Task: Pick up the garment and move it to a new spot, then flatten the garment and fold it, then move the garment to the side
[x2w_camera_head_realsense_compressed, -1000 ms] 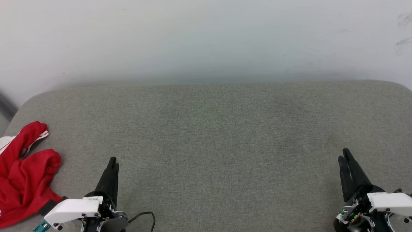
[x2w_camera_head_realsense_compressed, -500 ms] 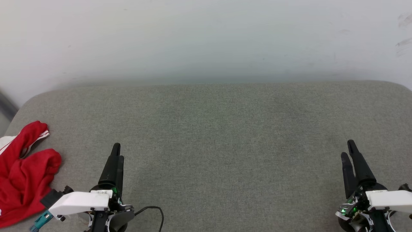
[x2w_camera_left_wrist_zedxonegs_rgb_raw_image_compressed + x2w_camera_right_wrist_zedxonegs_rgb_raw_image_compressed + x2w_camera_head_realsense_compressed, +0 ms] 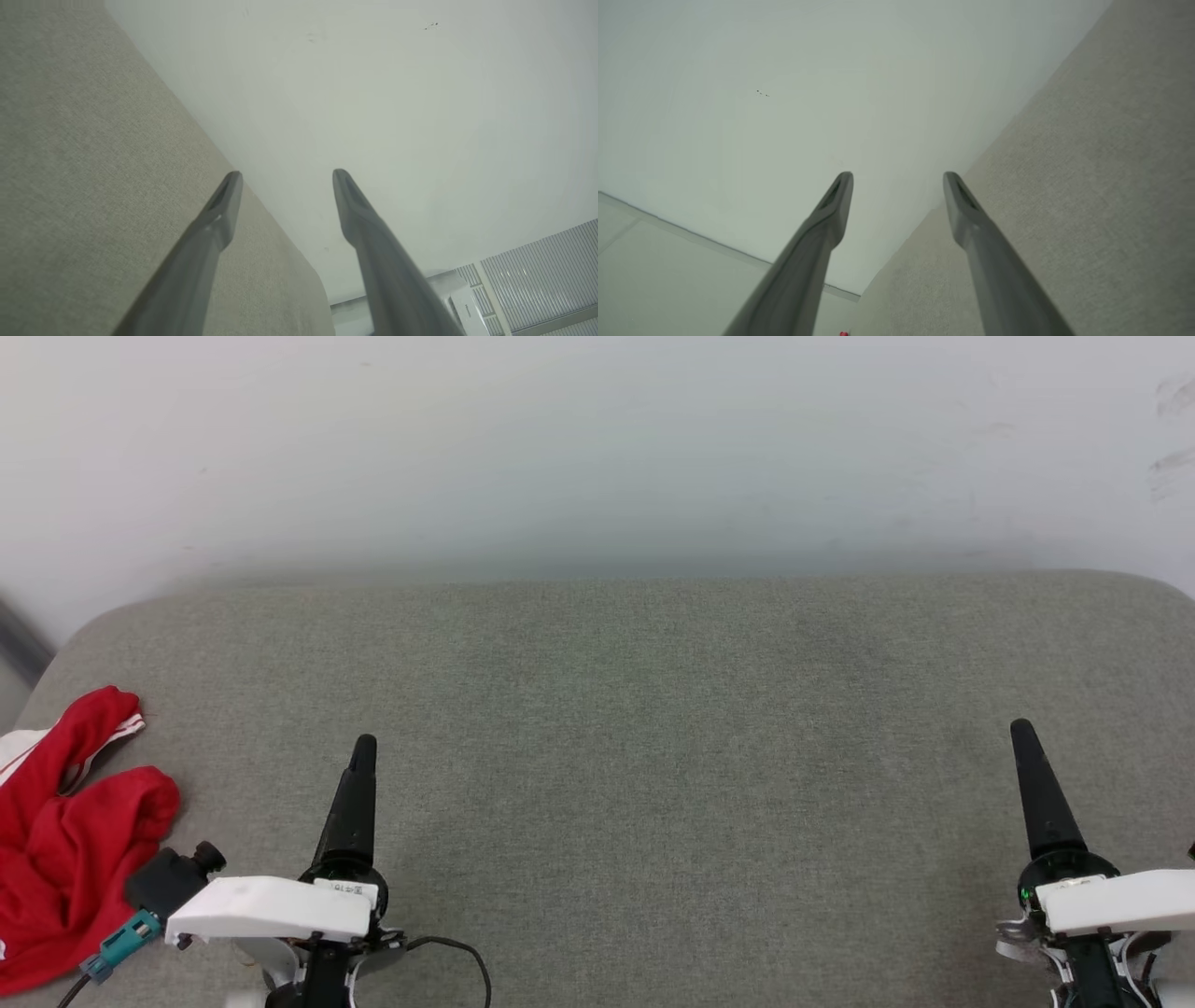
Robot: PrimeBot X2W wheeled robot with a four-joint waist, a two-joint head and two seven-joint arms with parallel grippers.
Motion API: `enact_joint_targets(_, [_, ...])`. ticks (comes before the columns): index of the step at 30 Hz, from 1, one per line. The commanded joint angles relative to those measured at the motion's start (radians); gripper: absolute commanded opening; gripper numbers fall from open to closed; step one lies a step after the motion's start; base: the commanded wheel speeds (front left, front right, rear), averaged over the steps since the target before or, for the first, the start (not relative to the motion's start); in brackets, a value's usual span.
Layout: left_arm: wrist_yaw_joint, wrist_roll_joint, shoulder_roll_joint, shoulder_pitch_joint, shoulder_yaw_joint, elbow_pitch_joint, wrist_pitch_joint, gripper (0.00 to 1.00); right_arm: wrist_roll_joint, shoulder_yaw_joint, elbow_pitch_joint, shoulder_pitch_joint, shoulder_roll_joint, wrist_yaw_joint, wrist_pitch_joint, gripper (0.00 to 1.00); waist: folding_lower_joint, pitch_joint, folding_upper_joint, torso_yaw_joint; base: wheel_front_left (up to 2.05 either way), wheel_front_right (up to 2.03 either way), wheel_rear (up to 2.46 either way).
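Scanning from your left in the head view, you find the garment [image 3: 65,840] bunched in a crumpled red heap at about 8 o'clock, on the left end of the grey cushion [image 3: 653,709]. A strip of white sleeve and striped trim shows at its upper edge, and part of it runs past the frame edge. Just right of it, at 7 o'clock, is your left gripper [image 3: 364,751]. Its white wrist housing [image 3: 271,910] and a teal plug [image 3: 121,952] lie nearest the fabric; you cannot tell whether they brush it. A black cable [image 3: 467,961] loops behind. The gripper points toward 12 o'clock over bare upholstery. The left wrist view shows its fingers [image 3: 219,219] spread and grasping nothing, with the pale wall [image 3: 373,93] beyond. Across the wide cushion, at 5 o'clock, your right gripper [image 3: 1019,733] also points to 12, well apart from the garment. Its wrist view shows the fingers [image 3: 971,224] likewise parted and released, with cushion at 3 o'clock and wall at 10.
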Motion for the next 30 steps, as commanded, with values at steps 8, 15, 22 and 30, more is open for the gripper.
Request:
enact_joint_targets(8, [0.005,0.279,0.003,-0.018,-0.03,-0.017,-0.036,1.0,-0.276,0.005,-0.047,0.005,-0.006,0.0,-0.022,1.0,0.0,-0.003,-0.0001,0.003,0.0,0.0,0.0])
enact_joint_targets(15, [0.023,0.444,0.015,-0.009,-0.05,-0.002,-0.06,1.0,-0.446,0.013,-0.057,0.017,-0.009,0.0,-0.023,1.0,0.0,-0.007,-0.0001,0.005,0.0,0.0,0.0])
enact_joint_targets(22, [0.046,0.572,0.037,-0.004,-0.078,-0.002,-0.081,1.0,-0.569,0.025,-0.069,0.029,-0.014,0.0,-0.027,1.0,0.0,-0.011,-0.0001,0.006,0.0,0.0,0.0])
enact_joint_targets(30, [0.067,0.68,0.057,-0.006,-0.114,-0.009,-0.104,1.0,-0.688,0.024,-0.077,0.037,-0.017,0.0,-0.021,1.0,0.0,-0.011,-0.0001,0.008,0.0,0.0,0.0])
